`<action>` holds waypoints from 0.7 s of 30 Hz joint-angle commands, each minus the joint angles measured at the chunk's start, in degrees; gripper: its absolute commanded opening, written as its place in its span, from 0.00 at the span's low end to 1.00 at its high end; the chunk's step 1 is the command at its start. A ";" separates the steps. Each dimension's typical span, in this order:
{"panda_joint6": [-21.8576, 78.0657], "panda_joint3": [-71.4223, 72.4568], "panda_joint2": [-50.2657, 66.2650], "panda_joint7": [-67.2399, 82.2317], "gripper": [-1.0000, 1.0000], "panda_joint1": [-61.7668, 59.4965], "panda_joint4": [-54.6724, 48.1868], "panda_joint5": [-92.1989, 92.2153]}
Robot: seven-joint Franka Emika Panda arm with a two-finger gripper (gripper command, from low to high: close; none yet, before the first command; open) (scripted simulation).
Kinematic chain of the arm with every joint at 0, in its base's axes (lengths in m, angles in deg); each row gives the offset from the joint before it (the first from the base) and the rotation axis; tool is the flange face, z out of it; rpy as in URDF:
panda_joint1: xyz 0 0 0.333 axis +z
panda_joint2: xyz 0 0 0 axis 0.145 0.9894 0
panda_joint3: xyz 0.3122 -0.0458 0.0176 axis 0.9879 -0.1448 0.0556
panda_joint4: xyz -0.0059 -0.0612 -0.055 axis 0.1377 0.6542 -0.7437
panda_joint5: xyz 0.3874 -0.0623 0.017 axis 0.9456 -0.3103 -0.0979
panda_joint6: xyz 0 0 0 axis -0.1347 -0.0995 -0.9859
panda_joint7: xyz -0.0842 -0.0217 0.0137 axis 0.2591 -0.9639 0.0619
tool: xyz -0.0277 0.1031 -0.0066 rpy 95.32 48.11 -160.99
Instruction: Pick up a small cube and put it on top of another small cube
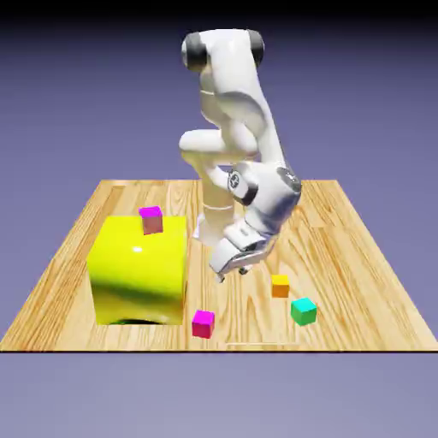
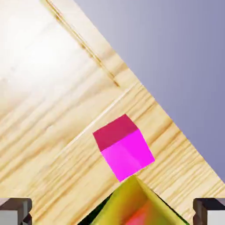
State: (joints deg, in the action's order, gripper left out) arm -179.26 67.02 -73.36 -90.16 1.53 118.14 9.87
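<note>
Standing over the wooden table [image 1: 342, 257], the white arm [image 1: 235, 111] is bent forward and down, its hand tilted toward the near edge. Next in bulk is the big yellow block [image 1: 141, 269], which fills the exterior view's left half of the table and carries the cube with the magenta top and reddish-brown sides [image 1: 151, 220] near its back edge. That one looks to me like the resting place, so the pink one is the one to fetch.

The gripper [image 1: 229, 272] hangs in the air just beside the yellow block's right face, above and a little toward the exterior view's right of the pink cube. Its jaws stand wide with nothing between them; in the hand view the two grey fingertips [image 2: 15, 211] sit far apart at the bottom corners.

Then the little ones: the bright magenta-pink cube [image 1: 203, 323] lies on the table close to the near edge, just beside the yellow block's lower right corner. An orange cube [image 1: 281, 286] and a green cube [image 1: 303, 310] sit near each other further right, well clear.

I would say this is the approach, before any grasp. The hand view has the pink cube [image 2: 124, 147] ahead of the fingers, not yet between them, with a yellow corner crowding in below. The next move calls for coming down to straddle it without knocking the block.
</note>
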 commanded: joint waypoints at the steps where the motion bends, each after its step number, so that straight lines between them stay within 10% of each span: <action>1: 2.35 0.85 2.08 0.43 0.50 -0.34 -1.34 -1.79; 17: 27.35 8.16 31.84 3.49 0.50 -6.86 -16.50 -29.29; 18: 27.35 8.16 31.84 3.49 0.00 -6.86 -16.50 -29.30; 21: 32.12 11.61 28.33 5.85 0.00 -4.59 -18.26 -24.32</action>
State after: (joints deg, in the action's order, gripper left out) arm -147.13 78.63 -45.03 -84.31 -3.05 99.88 -14.33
